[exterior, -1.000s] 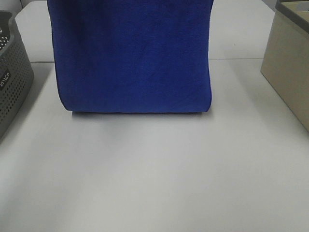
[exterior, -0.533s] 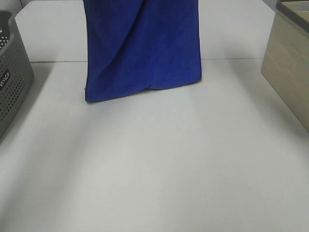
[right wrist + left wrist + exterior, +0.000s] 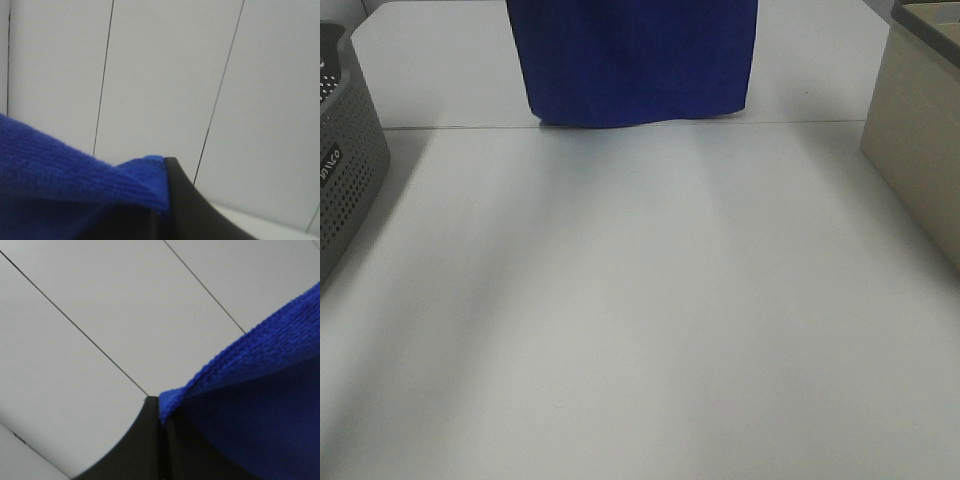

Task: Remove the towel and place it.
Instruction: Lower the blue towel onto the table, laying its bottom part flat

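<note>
Left gripper (image 3: 160, 415) and right gripper (image 3: 161, 202) are each clamped on an edge of the towel (image 3: 635, 60). A grey perforated basket (image 3: 345, 150) sits at the table's (image 3: 640, 300) left and a beige box (image 3: 920, 130) at its right, both well apart from the towel. It hangs at the far middle, royal blue and plush, with its hem nearly straight.

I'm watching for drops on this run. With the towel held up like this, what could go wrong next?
The royal-blue plush towel is pinched only at its edge by the left fingers and right fingers, so it might slip free. Its hanging hem could catch the grey perforated basket or beige box if swung sideways.
</note>
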`<action>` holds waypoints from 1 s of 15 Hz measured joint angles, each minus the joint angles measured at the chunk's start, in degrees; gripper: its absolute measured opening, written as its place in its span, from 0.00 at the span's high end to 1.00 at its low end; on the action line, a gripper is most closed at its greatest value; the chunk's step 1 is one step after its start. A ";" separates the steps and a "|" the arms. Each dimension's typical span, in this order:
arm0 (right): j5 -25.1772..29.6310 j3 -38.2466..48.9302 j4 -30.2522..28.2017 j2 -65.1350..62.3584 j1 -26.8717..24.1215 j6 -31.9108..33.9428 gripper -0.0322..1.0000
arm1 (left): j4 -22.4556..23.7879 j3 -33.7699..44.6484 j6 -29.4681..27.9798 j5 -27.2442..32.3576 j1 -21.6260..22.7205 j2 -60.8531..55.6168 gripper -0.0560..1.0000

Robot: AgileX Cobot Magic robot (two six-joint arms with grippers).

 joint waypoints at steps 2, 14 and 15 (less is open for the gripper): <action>12.03 0.00 1.20 0.23 0.00 0.11 0.95 | 0.29 0.00 1.83 12.72 -1.78 0.17 0.95; 60.91 12.66 8.88 -8.25 -0.06 0.00 0.95 | -19.65 5.90 -1.83 55.69 -7.33 -3.27 0.95; 61.08 17.70 8.48 -10.89 -0.06 0.00 0.95 | -20.80 10.89 -2.98 55.69 -7.33 -6.19 0.95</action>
